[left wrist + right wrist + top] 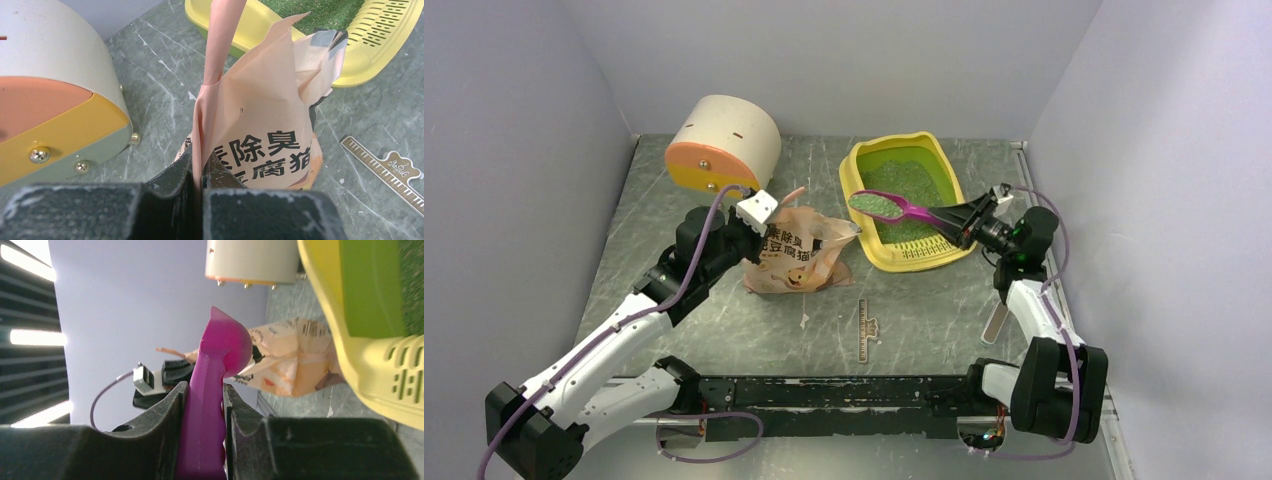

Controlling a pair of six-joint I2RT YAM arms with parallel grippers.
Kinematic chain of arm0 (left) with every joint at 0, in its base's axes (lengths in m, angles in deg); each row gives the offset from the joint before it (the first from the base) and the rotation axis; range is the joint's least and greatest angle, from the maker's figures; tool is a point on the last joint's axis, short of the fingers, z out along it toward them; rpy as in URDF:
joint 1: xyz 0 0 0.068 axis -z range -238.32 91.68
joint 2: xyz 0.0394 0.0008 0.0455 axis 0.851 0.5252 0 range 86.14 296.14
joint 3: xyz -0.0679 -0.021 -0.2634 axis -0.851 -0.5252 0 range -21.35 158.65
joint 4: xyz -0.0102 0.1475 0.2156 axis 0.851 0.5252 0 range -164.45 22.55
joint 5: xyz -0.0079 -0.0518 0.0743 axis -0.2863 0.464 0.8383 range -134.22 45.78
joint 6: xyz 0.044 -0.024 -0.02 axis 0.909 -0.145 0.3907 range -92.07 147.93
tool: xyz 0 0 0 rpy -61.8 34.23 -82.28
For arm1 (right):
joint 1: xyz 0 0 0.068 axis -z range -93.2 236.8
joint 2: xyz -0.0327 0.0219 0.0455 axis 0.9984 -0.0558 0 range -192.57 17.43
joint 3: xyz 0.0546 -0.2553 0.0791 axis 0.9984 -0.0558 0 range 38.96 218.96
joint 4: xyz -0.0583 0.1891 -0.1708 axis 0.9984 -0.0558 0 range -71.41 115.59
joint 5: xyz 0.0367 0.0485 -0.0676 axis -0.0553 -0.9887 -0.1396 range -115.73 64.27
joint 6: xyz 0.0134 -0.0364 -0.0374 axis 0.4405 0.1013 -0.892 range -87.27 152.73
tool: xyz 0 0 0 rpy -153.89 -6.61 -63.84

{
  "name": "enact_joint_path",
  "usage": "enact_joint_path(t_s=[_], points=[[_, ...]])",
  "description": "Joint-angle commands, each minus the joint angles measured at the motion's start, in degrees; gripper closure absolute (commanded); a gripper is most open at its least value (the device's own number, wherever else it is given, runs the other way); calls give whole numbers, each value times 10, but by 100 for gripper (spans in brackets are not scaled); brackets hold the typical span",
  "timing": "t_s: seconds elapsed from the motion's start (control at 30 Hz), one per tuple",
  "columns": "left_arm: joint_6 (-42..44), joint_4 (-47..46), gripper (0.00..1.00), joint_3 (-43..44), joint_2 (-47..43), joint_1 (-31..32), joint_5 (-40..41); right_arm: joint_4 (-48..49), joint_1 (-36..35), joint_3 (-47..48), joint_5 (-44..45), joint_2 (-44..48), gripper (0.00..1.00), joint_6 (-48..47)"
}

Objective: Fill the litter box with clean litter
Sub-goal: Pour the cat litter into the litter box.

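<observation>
table [724, 330]: grey marbled surface; both arm bases are bolted at its near edge.
litter box [856, 160]: yellow tray with a green inner pan, lying flat at the far right of the table, just to the right of the bag.
clean litter [909, 185]: pale green granules in a loose layer across the floor of the pan; a further heap sits in the bowl of the scoop.
scoop [902, 208]: magenta plastic, held roughly level above the litter box. in the overhead view the bowl lies over the left part of the pan and is loaded with granules; the handle runs out over the front right rim to the right gripper.
right gripper [205, 390]: clamped on the scoop handle, one finger on each side, with the handle filling the gap between them. it is positioned above the front right corner of the box.
bag [799, 255]: pink printed paper bag with dark characters and a cartoon figure, standing upright on the table between the container and the litter box; its top is torn open and crumpled.
left gripper [197, 167]: closed down on a thin fold of the bag's upper edge — the jaws almost meet, with only the paper between them. it grips at the bag's left side.
container [724, 145]: cream cylinder with an orange end face, lying on its side at the far left of the table, behind the left gripper and apart from the bag.
ruler [862, 330]: small, flat on the table in front of the bag and the box — touching neither.
</observation>
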Motion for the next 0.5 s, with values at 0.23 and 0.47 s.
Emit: enact_joint_path(t_s=[0.23, 0.47], points=[[-4, -26, 95, 10, -19, -2, -4, -76, 78, 22, 100, -3, 100, -73], [2, -20, 95, 4, -39, -2, 8, -145, 77, 67, 220, -35, 100, -161]])
